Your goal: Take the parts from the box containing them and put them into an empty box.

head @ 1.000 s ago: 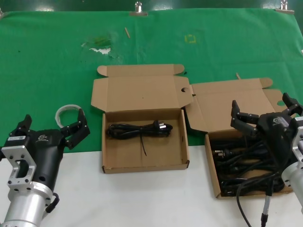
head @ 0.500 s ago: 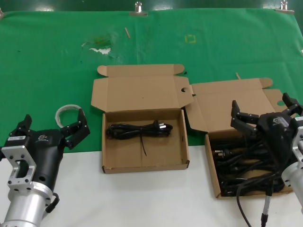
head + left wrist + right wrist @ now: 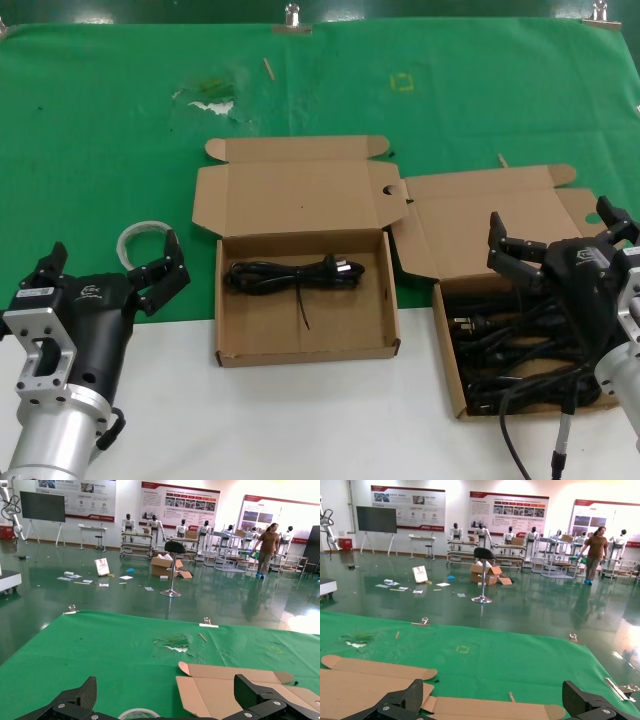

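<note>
The box containing the parts lies at the right, lid open, with several black power cords piled inside. My right gripper is open and empty above its far half; in the right wrist view only its lid shows. The box with the half-round lid notch stands in the middle, holding one tied black cord. My left gripper is open and empty at the left, apart from both boxes; the left wrist view shows the middle box's lid.
A grey-white ring of tubing lies on the green cloth just beyond my left gripper, and shows in the left wrist view. The boxes straddle the cloth's edge and the white table front. Small scraps lie on the far cloth.
</note>
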Motion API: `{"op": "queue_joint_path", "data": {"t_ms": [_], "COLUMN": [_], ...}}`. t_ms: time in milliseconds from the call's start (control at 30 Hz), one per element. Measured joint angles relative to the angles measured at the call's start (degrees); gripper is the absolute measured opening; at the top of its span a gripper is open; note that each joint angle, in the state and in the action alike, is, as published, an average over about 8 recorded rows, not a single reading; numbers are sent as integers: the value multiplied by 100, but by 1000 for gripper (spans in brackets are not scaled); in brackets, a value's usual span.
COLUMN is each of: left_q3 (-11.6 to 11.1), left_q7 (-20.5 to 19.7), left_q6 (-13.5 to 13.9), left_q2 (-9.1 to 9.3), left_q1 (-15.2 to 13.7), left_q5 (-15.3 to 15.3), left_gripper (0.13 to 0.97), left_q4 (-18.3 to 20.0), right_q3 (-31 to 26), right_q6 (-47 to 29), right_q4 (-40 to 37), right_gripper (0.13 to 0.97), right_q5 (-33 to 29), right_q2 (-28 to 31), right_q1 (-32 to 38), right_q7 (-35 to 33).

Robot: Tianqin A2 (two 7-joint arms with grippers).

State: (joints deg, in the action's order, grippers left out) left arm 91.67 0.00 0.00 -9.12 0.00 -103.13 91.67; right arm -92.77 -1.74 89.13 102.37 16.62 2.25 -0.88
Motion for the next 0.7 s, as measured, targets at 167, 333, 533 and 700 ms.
{"op": "queue_joint_path", "data": {"t_ms": [167,333,533,700], "left_q3": [0,0,0,0], "left_q7": [0,0,0,0], "left_q6": [0,0,0,0], "left_q2": [0,0,0,0], "left_q1": [0,0,0,0], "left_q5": [0,0,0,0], "left_gripper": [966,966,966,966], "left_q4": [0,0,0,0], "right_q3": [0,0,0,0], "right_q6": [0,0,0,0], "right_q4": [0,0,0,0], "right_gripper": [966,966,966,966], "right_q5": [0,0,0,0], "right_q2": [0,0,0,0], "right_q1": [0,0,0,0], "right_q7": [0,0,0,0]}}
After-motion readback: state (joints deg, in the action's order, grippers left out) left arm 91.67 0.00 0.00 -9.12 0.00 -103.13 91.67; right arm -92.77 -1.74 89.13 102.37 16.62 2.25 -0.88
